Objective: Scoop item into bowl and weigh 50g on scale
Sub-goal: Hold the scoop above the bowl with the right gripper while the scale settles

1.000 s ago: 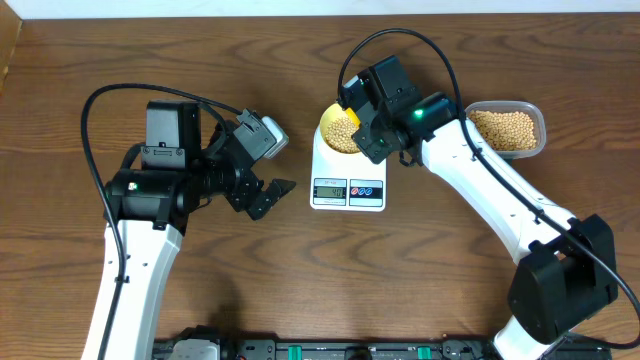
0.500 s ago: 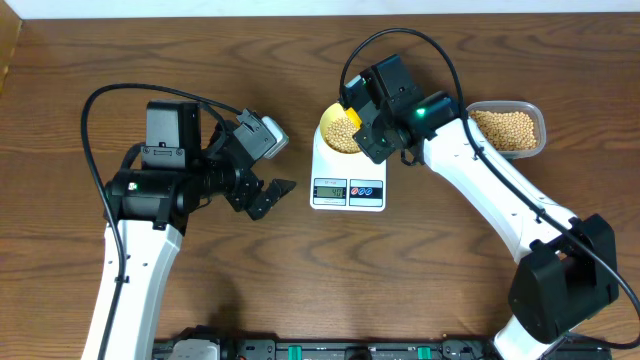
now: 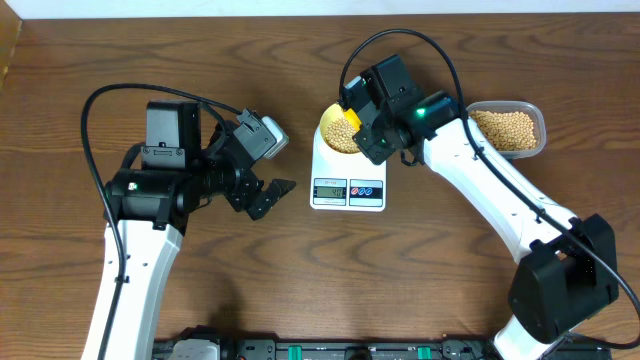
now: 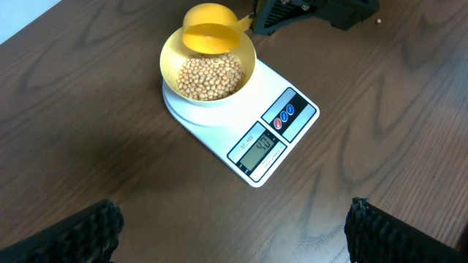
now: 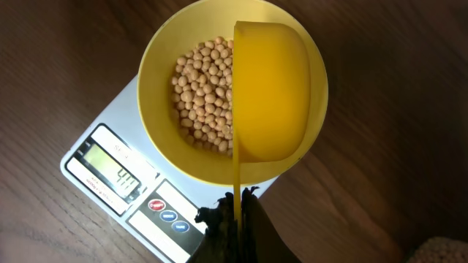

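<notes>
Your right claw is clamped on the handle of the yellow scoop, which is tipped on its side right above the bowl and looks emptied. Your left claw hangs spread wide, holding nothing, off to the left of the scale. The bowl sits on the scale with a layer of beans just under the scoop's lip. The display seems to read in the forties, though the digits are hard to make out, so I'd judge only a small top-up from the tub on the table remains.
</notes>
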